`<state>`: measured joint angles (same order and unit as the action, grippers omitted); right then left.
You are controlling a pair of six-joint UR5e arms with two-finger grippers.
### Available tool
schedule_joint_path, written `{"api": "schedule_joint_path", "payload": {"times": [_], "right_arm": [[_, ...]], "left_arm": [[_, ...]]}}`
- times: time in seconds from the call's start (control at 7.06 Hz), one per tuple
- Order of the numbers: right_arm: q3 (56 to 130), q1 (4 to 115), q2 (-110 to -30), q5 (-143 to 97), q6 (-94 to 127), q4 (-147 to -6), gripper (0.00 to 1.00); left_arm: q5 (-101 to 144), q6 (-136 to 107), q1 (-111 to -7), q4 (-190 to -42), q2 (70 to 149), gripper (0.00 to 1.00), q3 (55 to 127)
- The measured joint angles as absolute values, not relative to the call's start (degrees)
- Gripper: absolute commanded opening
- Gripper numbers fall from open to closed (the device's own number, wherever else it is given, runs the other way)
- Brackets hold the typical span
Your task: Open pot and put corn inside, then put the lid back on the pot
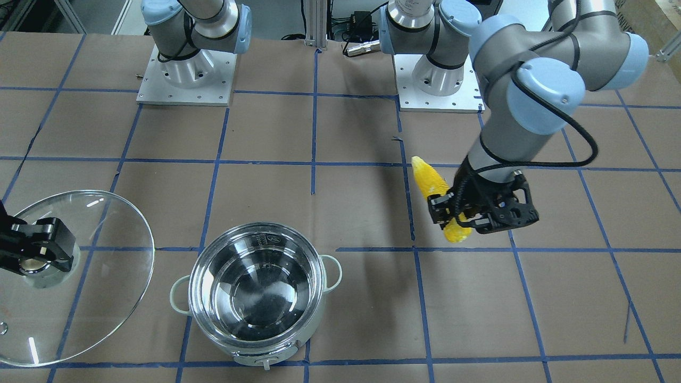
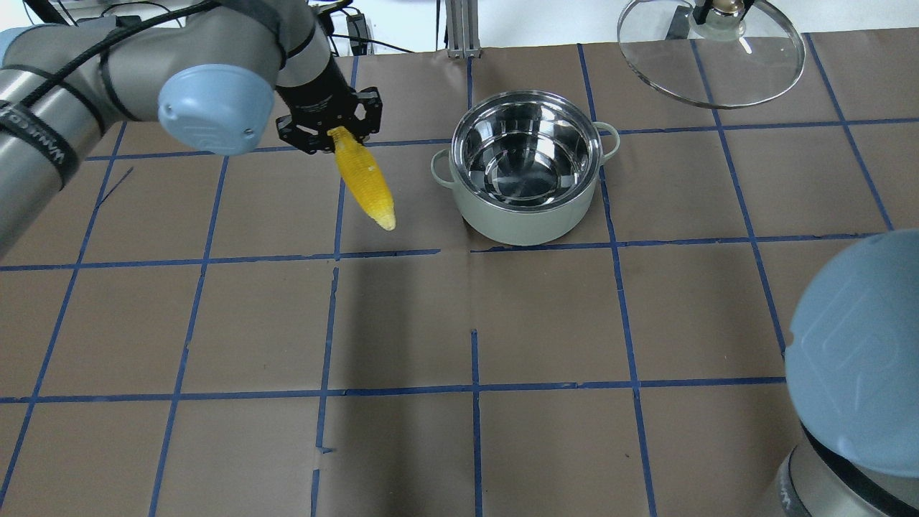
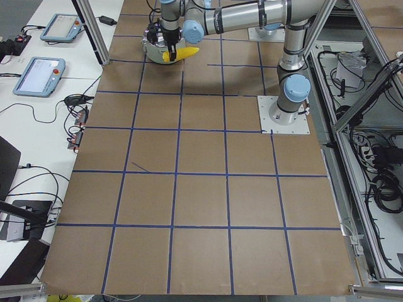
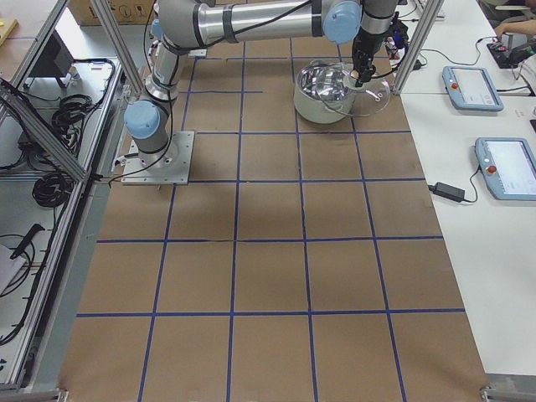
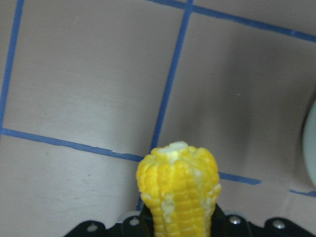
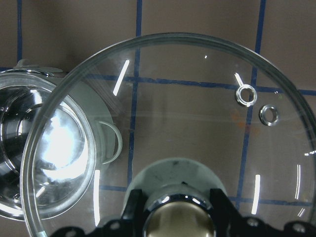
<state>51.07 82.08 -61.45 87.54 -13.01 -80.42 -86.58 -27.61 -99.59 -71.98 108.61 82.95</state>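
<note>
The pot (image 2: 530, 166) stands open and empty on the table; it also shows in the front view (image 1: 258, 302). My left gripper (image 2: 332, 129) is shut on the yellow corn (image 2: 365, 177) and holds it in the air to the pot's left, tip pointing down and toward the robot. The corn also shows in the front view (image 1: 437, 190) and the left wrist view (image 5: 178, 186). My right gripper (image 1: 33, 254) is shut on the knob of the glass lid (image 1: 74, 276) and holds the lid aloft beside the pot. The lid fills the right wrist view (image 6: 197, 133).
The table is brown paper with a blue tape grid (image 2: 474, 323). Both arm bases (image 1: 186, 69) stand at the robot's side. Tablets and cables (image 4: 490, 126) lie on the white bench beyond the far table edge.
</note>
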Motion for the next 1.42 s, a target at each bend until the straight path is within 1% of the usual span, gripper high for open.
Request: {"api": "schedule_joint_path", "payload": {"times": [0.28, 0.43, 0.57, 0.71, 0.85, 1.42], "right_arm": [[51.1, 82.2, -61.6, 87.5, -13.0, -80.3, 0.10], [51.1, 82.2, -61.7, 87.5, -13.0, -80.2, 0.10], [51.1, 82.2, -61.7, 87.5, -13.1, -80.2, 0.10], [51.1, 82.2, -61.7, 87.5, -13.1, -80.2, 0.10], [51.1, 82.2, -61.7, 87.5, -13.2, -80.2, 0.10], [51.2, 82.3, -61.5, 87.5, -13.1, -80.2, 0.10]], "left_arm": [[-84.6, -39.4, -106.0, -71.9, 118.7, 0.18, 70.5], [-84.5, -43.2, -108.5, -71.9, 123.6, 0.26, 65.0], [-84.8, -45.2, -110.3, -72.0, 127.5, 0.99, 61.0], [-84.7, -46.0, -111.2, -72.1, 129.7, 1.00, 59.2], [-84.7, -46.2, -111.5, -72.4, 130.4, 1.00, 58.9], [-85.0, -40.7, -110.3, -75.3, 129.6, 1.00, 59.7]]}}
